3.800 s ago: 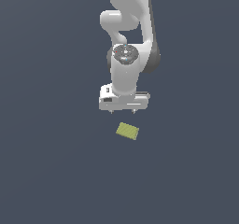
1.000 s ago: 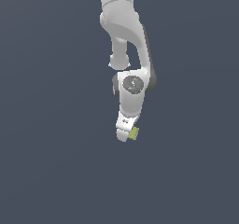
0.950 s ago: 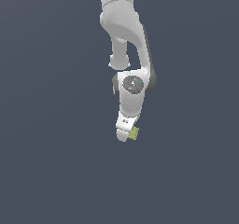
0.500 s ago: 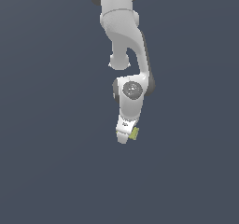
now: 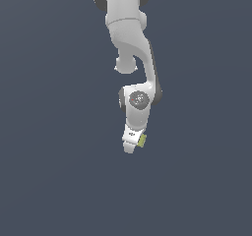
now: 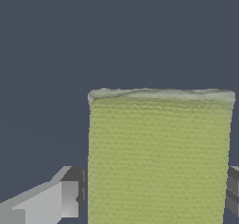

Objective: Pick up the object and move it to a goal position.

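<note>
The exterior view looks from well back at the whole arm (image 5: 132, 58) hanging against a dark backdrop, while the wrist view sits right behind the end effector (image 6: 156, 190), sharing only the olive-yellow block (image 6: 158, 157) with it.

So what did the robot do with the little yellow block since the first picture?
The hand came down onto the olive-yellow block, which lay free on the floor, and closed on it; the block now sits between the fingers. Over the last second, little changed: the arm shifted only slightly.
</note>
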{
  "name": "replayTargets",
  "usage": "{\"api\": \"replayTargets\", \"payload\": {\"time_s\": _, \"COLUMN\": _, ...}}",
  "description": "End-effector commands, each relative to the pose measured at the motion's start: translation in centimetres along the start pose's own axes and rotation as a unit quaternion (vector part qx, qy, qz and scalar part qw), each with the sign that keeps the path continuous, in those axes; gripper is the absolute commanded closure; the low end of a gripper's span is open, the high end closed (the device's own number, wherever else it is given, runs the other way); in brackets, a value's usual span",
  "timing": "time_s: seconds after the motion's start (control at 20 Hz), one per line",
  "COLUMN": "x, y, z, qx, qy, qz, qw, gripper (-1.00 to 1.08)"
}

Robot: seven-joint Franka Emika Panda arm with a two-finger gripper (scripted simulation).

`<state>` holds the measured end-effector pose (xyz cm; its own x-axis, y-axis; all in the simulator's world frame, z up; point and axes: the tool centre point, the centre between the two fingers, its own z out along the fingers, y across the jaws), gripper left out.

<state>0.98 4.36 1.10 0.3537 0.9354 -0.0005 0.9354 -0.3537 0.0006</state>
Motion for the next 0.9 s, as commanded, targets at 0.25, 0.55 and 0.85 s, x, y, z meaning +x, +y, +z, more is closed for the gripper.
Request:
{"api": "replayTargets", "payload": {"time_s": 0.25, "x": 0.0, "y": 0.0, "z": 0.1, "qx": 0.000, "qy": 0.000, "qz": 0.000, "qw": 1.0000, "gripper": 1.08}}
{"api": "replayTargets", "payload": {"time_s": 0.55, "x": -0.5, "y": 0.5, "z": -0.2, "qx": 0.000, "qy": 0.000, "qz": 0.000, "qw": 1.0000, "gripper": 1.08}}
{"api": "replayTargets", "payload": {"time_s": 0.85, "x": -2.6, "y": 2.7, "z": -1.3, "qx": 0.000, "qy": 0.000, "qz": 0.000, "qw": 1.0000, "gripper": 1.08}}
